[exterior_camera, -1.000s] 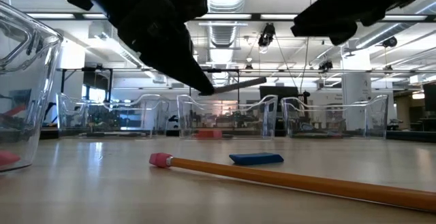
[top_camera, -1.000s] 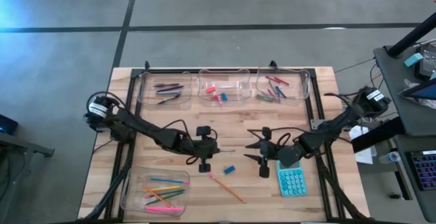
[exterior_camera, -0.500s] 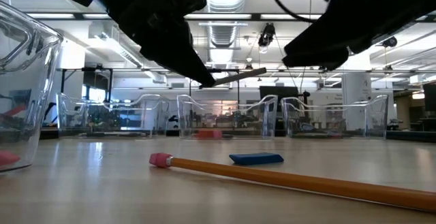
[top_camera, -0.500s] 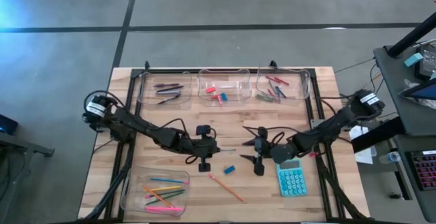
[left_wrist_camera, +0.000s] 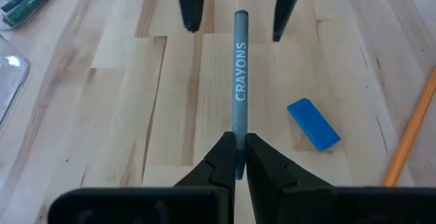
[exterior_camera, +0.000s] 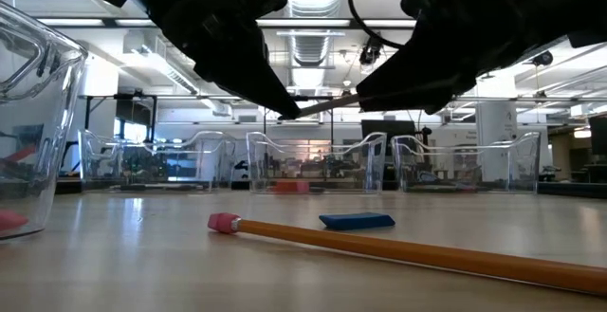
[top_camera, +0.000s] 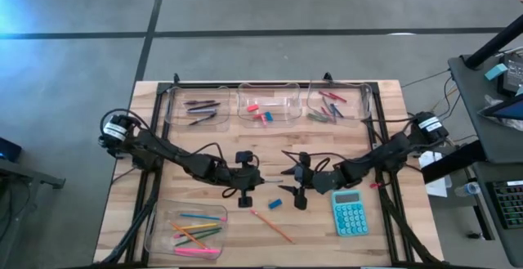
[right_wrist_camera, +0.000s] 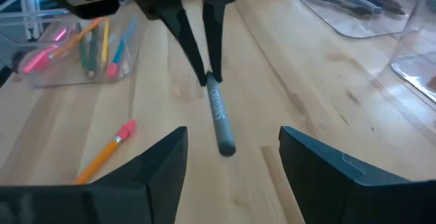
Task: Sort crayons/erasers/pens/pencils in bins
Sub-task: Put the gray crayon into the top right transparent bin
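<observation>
Wood table (top_camera: 163, 138), left gripper (left_wrist_camera: 236, 157) clamped on grey crayon (left_wrist_camera: 239, 94) lettered CRAYONS only in wrist views, right gripper (right_wrist_camera: 231, 157) jaws apart facing it.

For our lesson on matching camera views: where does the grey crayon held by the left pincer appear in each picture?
High view: the short grey paper-wrapped crayon is held above mid-table, faint.
Low view: upper centre, above the table.
Left wrist view: centre.
Right wrist view: centre.
Shared landmark: the flat blue rectangular eraser; the right wrist view does not show it.

light: bright, even | low view: backlit silhouettes | shadows: soft
</observation>
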Available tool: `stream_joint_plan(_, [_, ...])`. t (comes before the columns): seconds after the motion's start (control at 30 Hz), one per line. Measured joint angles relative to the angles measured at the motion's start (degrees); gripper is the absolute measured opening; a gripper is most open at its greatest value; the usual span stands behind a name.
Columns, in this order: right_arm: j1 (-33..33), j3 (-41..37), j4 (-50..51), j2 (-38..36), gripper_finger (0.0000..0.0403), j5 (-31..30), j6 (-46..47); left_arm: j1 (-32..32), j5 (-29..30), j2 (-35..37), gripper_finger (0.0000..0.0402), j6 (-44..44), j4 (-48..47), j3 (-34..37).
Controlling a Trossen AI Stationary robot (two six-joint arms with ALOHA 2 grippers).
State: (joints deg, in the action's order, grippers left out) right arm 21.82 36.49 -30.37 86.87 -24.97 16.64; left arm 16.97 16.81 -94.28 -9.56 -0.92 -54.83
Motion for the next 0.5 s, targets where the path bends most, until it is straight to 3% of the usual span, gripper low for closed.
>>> stream_joint_plan(0.27, [-0.2, 0.0, -2.6, 1.5, 0.0204, 1.0, -0.3, 0.0, 0.0, 0.0, 0.0005, 0.0, 0.1, -0.3])
stream_joint_plan(0.5, [-0.4, 0.0, -2.7, 1.1, 0.0143, 1.4, -0.8, 0.0, 0.0, 0.0, 0.0005, 0.0, 0.1, -0.3])
